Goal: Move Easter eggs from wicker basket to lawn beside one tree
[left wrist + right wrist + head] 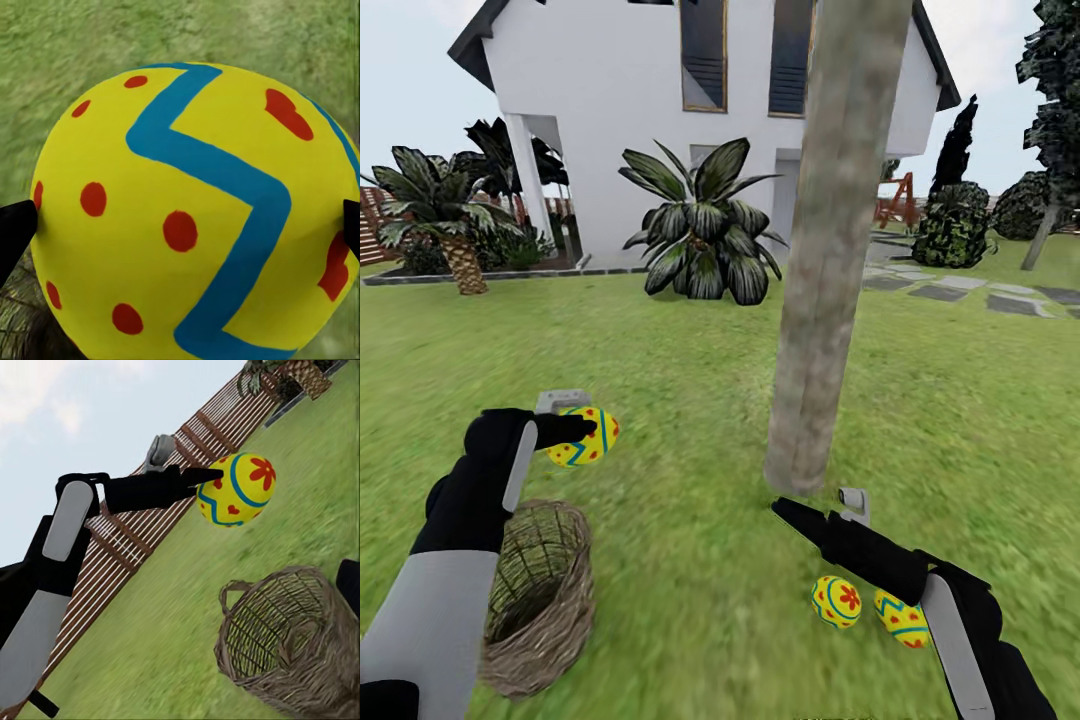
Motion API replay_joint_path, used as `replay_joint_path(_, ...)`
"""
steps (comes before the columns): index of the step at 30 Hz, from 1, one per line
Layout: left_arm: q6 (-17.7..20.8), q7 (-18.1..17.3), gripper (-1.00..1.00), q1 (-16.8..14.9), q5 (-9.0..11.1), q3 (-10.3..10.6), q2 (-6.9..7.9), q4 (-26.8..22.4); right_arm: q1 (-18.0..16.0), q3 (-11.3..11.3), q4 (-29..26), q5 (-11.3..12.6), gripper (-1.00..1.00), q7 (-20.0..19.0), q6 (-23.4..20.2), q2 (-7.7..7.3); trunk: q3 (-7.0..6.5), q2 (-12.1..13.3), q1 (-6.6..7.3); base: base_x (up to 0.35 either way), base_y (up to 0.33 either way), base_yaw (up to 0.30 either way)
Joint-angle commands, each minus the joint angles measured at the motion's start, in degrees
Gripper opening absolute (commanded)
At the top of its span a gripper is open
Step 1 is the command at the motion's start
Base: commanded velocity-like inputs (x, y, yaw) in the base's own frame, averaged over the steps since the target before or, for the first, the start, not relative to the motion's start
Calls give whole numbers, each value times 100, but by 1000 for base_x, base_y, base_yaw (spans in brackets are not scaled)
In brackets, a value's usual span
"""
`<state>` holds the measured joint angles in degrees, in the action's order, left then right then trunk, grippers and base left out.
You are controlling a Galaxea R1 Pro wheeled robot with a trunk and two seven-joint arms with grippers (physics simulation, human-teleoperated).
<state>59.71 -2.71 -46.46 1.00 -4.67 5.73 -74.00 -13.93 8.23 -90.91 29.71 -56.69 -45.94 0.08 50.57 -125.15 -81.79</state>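
Held egg (586, 437): smooth, glossy yellow ovoid with red dots and a blue zigzag band, clamped in the left pincer (575, 422) at lower left of the head view, raised above the basket. Wicker basket (542, 597): tan-brown open weave, bucket-shaped, tilted on the lawn (690, 400) at bottom left beside the left arm; the right wrist view shows the basket (292, 641) with its thin arched handle and see-through lattice wall, no egg visible inside. Two eggs on the grass at lower right centre: one with red flowers (837, 601), one with a blue zigzag (901, 618), close together just below the foot of the tree (830, 260), whose trunk is thick, bare and mottled grey-brown. Right pincer (825, 512): black, angular, near the trunk base above the two eggs, holding nothing; whether its fingers are spread or together cannot be told. The left wrist view gives the held egg (191, 217) close up, black fingertips (15, 232) pressing its opposite sides. The right wrist view adds a brown slat fence (150, 532) behind the left arm. Background: white house (660, 110), broad-leaved dark shrub (705, 230), scaly palm (445, 215), grey paving stones (970, 290).
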Motion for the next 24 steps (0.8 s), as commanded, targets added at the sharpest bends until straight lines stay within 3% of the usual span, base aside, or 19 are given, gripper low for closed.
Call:
replay_joint_path(1,29,-19,-100,-3,6,-7,0,-6,-5,3,4,17,100,-9,-29,1,0,-2,1,0,-278,-247)
replay_joint_path(13,29,-10,-100,-11,-3,-5,-7,133,-5,12,4,17,100,-9,-29,1,-66,-2,1,0,-277,-247)
replay_joint_path(15,29,-10,-100,-15,-3,5,-9,381,-5,12,4,17,100,-9,-29,1,-77,-2,1,0,-199,-247)
replay_joint_path(20,29,-10,-100,-20,-3,10,-7,1585,-5,12,4,17,100,-9,-29,1,-104,-2,1,0,-53,-247)
replay_joint_path(24,29,-10,-100,-49,-3,4,-13,2139,-5,12,4,17,100,-9,-29,1,-126,-2,1,0,-7,-247)
